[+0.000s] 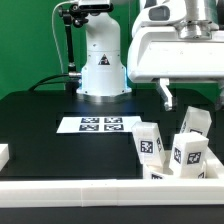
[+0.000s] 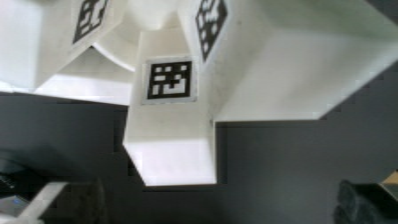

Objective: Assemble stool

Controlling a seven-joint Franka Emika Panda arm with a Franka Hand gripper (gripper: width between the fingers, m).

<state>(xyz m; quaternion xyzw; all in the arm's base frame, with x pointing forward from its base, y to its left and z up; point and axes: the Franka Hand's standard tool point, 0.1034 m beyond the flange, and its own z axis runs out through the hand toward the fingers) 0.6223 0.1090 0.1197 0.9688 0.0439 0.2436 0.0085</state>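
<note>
The white stool stands at the exterior view's lower right, just behind the front rail. Three of its short tagged legs show: one in front (image 1: 150, 143), one beside it (image 1: 189, 152) and one behind (image 1: 192, 122). The round seat is mostly hidden by the rail. In the wrist view one tagged leg (image 2: 169, 95) runs down the middle over broad white stool surfaces (image 2: 294, 70). My gripper (image 1: 167, 97) hangs above the legs, apart from them. Its dark fingers (image 2: 32, 195) sit wide apart at the picture's edges, open and empty (image 2: 199, 198).
The marker board (image 1: 100, 124) lies mid-table in front of the robot base (image 1: 102, 70). A long white rail (image 1: 90, 190) edges the table's front. A small white block (image 1: 3, 154) sits at the exterior view's left edge. Black tabletop (image 2: 267, 170) lies under the gripper.
</note>
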